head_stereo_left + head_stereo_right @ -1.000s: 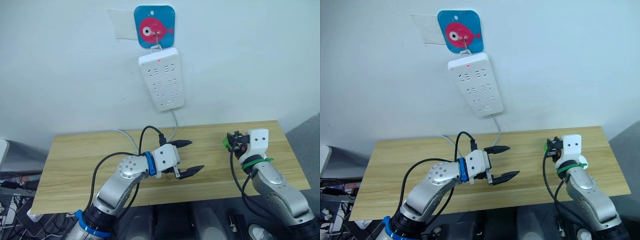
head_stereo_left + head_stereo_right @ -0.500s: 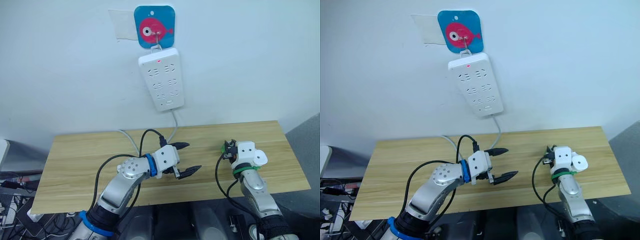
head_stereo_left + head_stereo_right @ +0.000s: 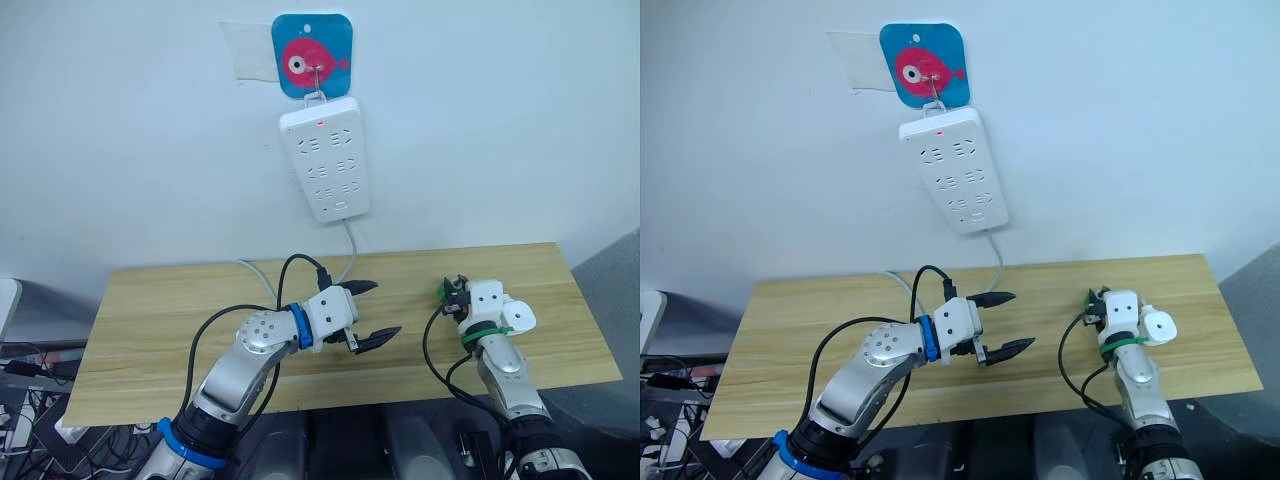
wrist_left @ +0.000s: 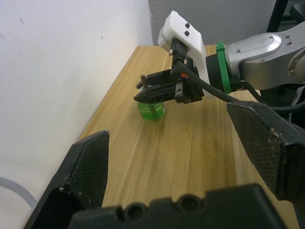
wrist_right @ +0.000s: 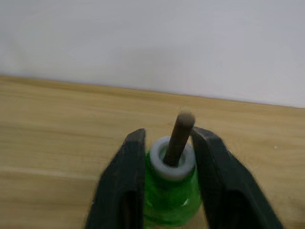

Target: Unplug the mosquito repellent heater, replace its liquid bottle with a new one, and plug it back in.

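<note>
Right now my right tool (image 5: 167, 186) is clamped on a small green bottle (image 5: 170, 191), one black finger on each side of its body just under the white collar, with the brown wick (image 5: 178, 138) sticking up between the fingertips. From the left wrist view the bottle (image 4: 151, 110) stands upright with its base on the wooden tabletop (image 3: 180, 310), close to the wall edge on my right side. From the head camera I see a bit of green at the tip of that tool (image 3: 449, 291), which points toward the wall.

My left tool (image 3: 368, 312) hangs over the middle of the tabletop with its two fingers spread wide apart and nothing between them; it points across toward the right arm, well apart from the bottle (the left wrist view looks straight between its own fingers (image 4: 86, 167) at the other tool).

On the wall behind hangs a long white power strip (image 3: 325, 158) from a hook on a blue square plaque with a pink fish (image 3: 313, 54). A small red light glows near its top, and I see nothing plugged into its sockets. Its white cable (image 3: 350, 250) runs down to the back of the tabletop. As for the heater itself, I see it from the head camera, white and round, on the tabletop just to the right of my right tool.
</note>
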